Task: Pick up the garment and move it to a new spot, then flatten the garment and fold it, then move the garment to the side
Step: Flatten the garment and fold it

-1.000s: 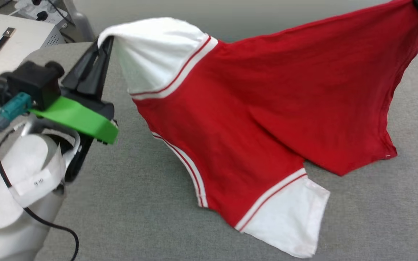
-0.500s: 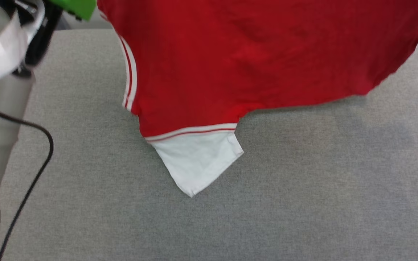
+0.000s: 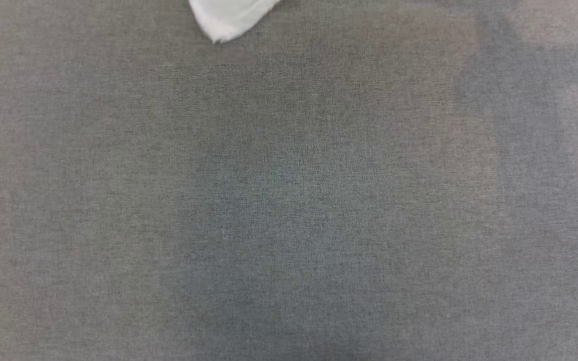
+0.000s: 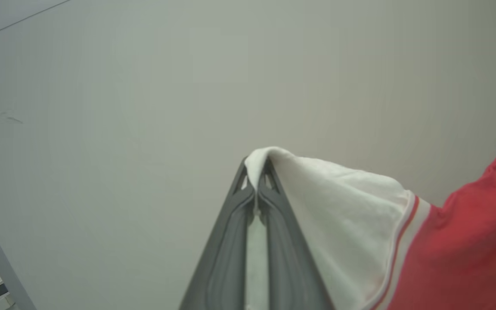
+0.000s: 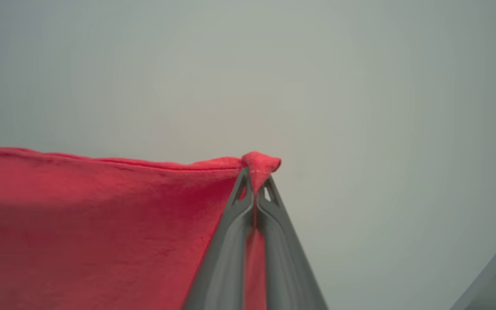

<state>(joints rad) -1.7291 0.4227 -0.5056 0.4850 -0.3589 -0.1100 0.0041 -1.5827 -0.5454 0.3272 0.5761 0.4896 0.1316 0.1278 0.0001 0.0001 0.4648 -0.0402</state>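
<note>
Left tool [image 4: 256,172]: fingers pressed together, pinching the garment [image 4: 467,241] at its white sleeve.
Right tool [image 5: 255,178]: fingers pressed together, pinching a red edge.
Garment: one, hanging between two tools; a white tip is showing over the grey surface [image 3: 289,200].

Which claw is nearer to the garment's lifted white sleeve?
Left. The left claw pinches that white sleeve itself; the right claw pinches a red corner of the garment, apart from the sleeve.

Red garment [image 5: 80,224] with white stripe-trimmed sleeves, stretched aloft, pinched at one sleeve and one red corner.
</note>
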